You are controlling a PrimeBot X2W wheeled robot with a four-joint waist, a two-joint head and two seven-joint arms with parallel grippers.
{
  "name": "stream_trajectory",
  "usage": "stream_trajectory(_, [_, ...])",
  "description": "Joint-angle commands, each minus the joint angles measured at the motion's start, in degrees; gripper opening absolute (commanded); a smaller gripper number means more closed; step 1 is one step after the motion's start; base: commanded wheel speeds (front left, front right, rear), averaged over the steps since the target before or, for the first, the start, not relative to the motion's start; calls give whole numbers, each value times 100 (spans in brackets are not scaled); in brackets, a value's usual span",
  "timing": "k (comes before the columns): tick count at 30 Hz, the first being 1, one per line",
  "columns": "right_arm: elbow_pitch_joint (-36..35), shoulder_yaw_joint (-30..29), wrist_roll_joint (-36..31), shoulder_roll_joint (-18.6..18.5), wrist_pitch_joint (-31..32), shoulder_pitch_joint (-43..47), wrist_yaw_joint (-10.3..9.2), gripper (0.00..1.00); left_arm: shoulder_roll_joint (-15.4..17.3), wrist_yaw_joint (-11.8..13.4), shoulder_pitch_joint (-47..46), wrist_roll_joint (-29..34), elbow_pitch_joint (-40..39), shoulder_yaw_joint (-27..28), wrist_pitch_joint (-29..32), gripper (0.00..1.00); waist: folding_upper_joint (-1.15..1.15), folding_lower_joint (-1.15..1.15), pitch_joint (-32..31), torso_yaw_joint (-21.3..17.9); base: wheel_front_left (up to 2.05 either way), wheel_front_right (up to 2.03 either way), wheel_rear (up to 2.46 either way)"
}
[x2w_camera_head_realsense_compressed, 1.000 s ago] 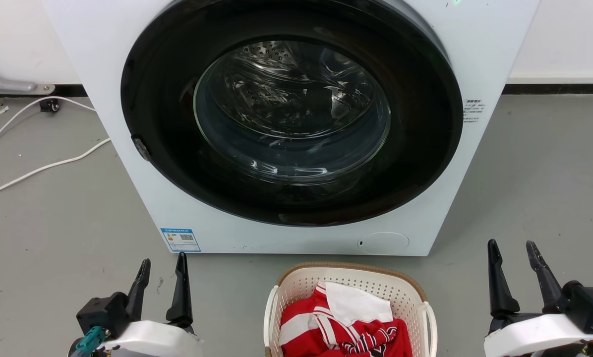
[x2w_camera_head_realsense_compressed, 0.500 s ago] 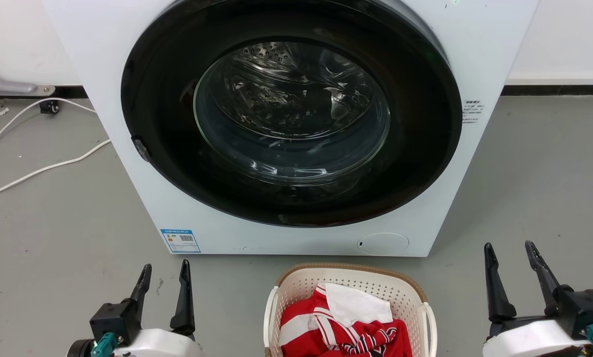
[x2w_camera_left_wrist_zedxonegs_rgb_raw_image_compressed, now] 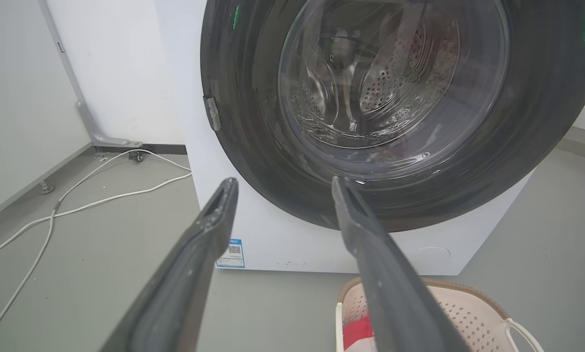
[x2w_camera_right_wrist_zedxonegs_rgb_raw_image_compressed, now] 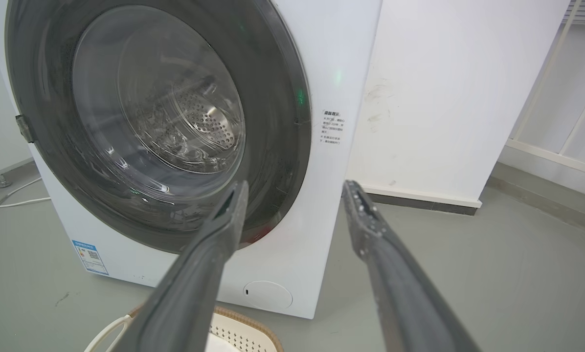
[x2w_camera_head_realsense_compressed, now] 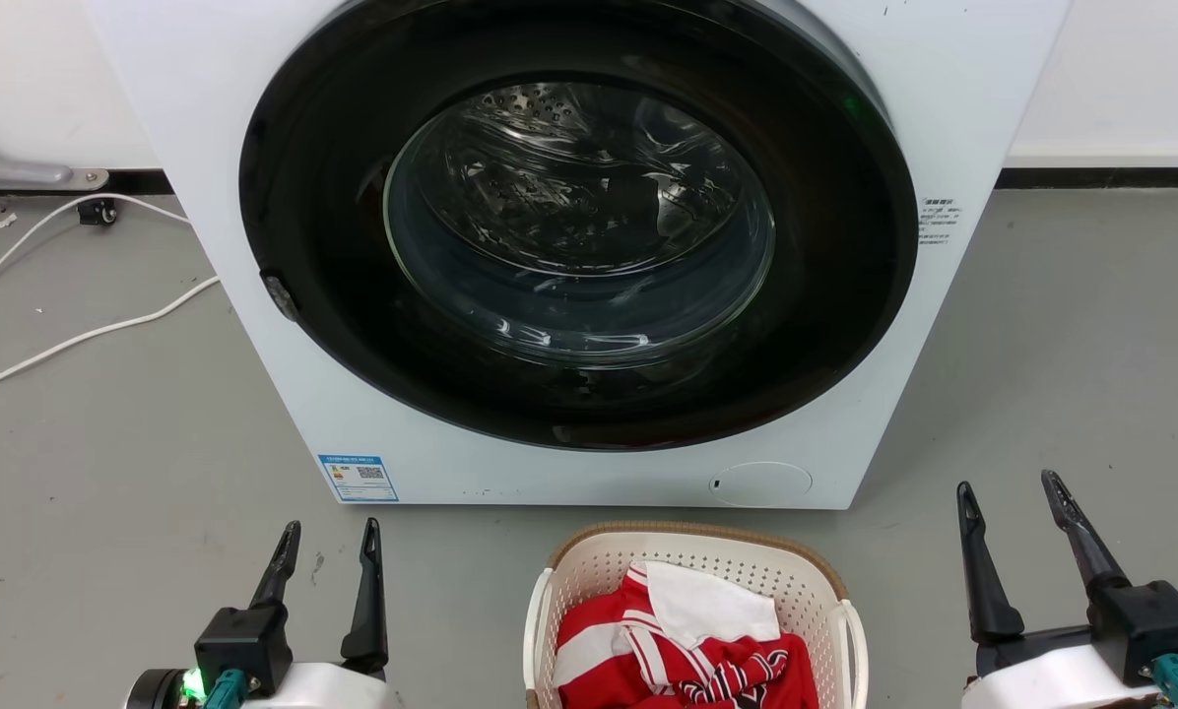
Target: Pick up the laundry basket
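Here, the laundry basket (x2w_camera_head_realsense_compressed: 599,569) stood on the floor (x2w_camera_head_realsense_compressed: 106,473) just in front of the washing machine (x2w_camera_head_realsense_compressed: 944,98), between my left gripper (x2w_camera_head_realsense_compressed: 331,527) and right gripper (x2w_camera_head_realsense_compressed: 1007,484). Each gripper hung empty, fingers spread wide and well apart from the basket, placed so, I judged, that both arms could close in on the white side handles (x2w_camera_head_realsense_compressed: 855,630) for a level, two-sided lift. The head view's bottom edge cut off the basket's near half, red-and-white clothes (x2w_camera_head_realsense_compressed: 687,655) hid its bottom, and my own fingers masked part of it in the wrist views.

One washer (x2w_camera_head_realsense_compressed: 589,481), one basket (x2w_camera_head_realsense_compressed: 692,530), two tools (x2w_camera_head_realsense_compressed: 332,525) (x2w_camera_head_realsense_compressed: 1007,482)
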Motion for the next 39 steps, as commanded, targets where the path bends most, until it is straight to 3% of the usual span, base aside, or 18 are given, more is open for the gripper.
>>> stream_trajectory(1, [-48,-10,-136,-26,-44,91,-2,100,-4,15,74,138,-34,11,-52,100,0,0,-3,1,0,0,0])
stream_trajectory(9, [-61,-50,-456,-27,-128,108,-2,100,-18,20,117,464,-42,26,-138,100,0,0,-6,13,0,0,0])
stream_trajectory(39, [39,-95,-217,-27,-121,65,-2,100,-38,-28,90,356,-13,132,-129,100,0,0,26,4,0,0,0])
